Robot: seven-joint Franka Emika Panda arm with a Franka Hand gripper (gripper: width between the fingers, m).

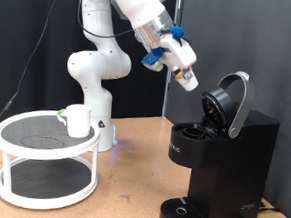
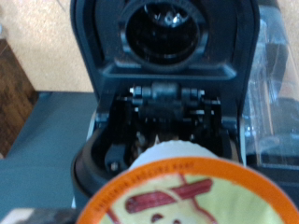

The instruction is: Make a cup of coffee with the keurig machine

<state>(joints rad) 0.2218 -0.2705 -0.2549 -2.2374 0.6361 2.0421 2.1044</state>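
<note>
While the keurig machine point(image 1: 217, 159) stands with its lid raised at the exterior view's right, the gripper point(image 1: 188, 80) hangs just above its open top, clenched on a pale coffee pod point(image 1: 190, 80). The cup point(image 1: 78, 120) sits on a white two-tier rack point(image 1: 40, 177) at the left. In the wrist view, the pod point(image 2: 187, 191) fills the foreground before the machine's open chamber point(image 2: 168, 117).

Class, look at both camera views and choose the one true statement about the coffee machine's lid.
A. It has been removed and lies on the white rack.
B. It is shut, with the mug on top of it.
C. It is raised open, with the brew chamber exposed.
C: the keurig machine has its lid tilted up, and the gripper holds a coffee pod over the open chamber.
</note>
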